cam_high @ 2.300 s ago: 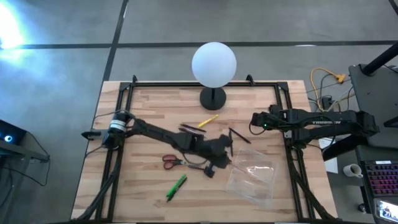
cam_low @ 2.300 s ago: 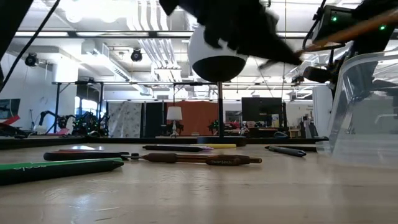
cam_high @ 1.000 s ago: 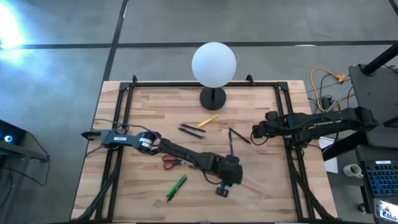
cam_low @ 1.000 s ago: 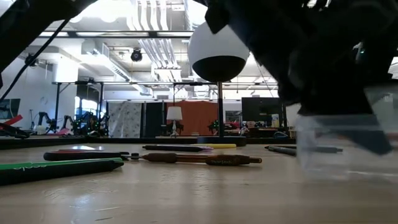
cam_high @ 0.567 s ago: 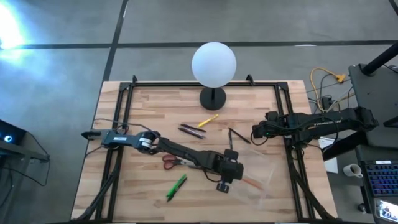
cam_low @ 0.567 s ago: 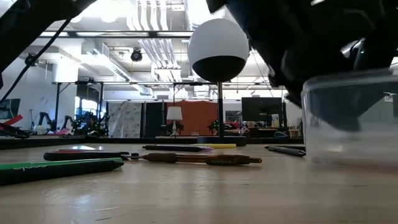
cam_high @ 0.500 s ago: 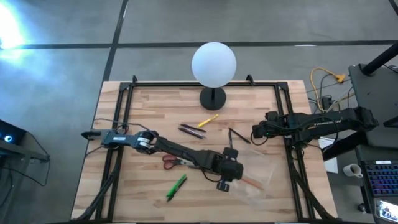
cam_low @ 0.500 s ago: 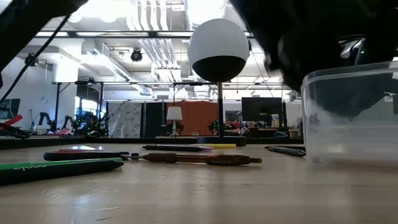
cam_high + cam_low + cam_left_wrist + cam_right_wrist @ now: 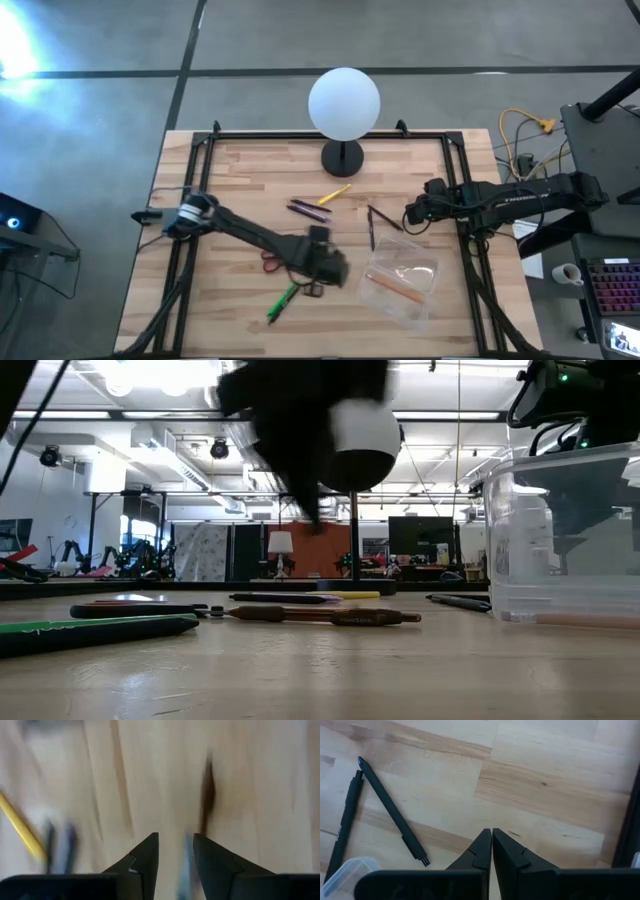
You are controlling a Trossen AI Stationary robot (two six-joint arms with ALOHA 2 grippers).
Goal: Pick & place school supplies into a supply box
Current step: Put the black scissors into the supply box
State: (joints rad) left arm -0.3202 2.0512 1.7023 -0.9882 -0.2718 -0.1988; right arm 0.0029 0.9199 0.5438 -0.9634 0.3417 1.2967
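One brown pen (image 9: 393, 288) already lies inside the clear supply box (image 9: 402, 283), which sits at the near right of the table (image 9: 240, 165), so you are between picks. Your left gripper (image 9: 322, 265) is over the middle of the table, just beside the red-handled scissors (image 9: 274, 262) and far of the green marker (image 9: 284, 300). The left wrist view shows its fingers (image 9: 145, 857) a little apart with nothing between them.

Your next move, as I judge it, is to choose one of the nearby items, open wider, line the jaws across its narrow side and come down. The marker looks the easier grasp; the scissors lie flat and may slip.

The right gripper (image 9: 411, 213) waits at the right edge, far of the box. Its wrist view shows the fingertips pressed together and empty, above two black pens (image 9: 390, 812) lying in a V.

The high view gives you the whole layout: yellow pencil (image 9: 334, 194) and purplish pens (image 9: 307, 209) near the globe lamp (image 9: 343, 103), black pens between them and the right arm. The low view cannot show the layout, but it does show the box standing flat on the table with the pen on its floor, and the marker (image 9: 95, 631) nearest the camera. The left wrist view is smeared; you can make out only the pencil (image 9: 21, 827) and dark streaks there.
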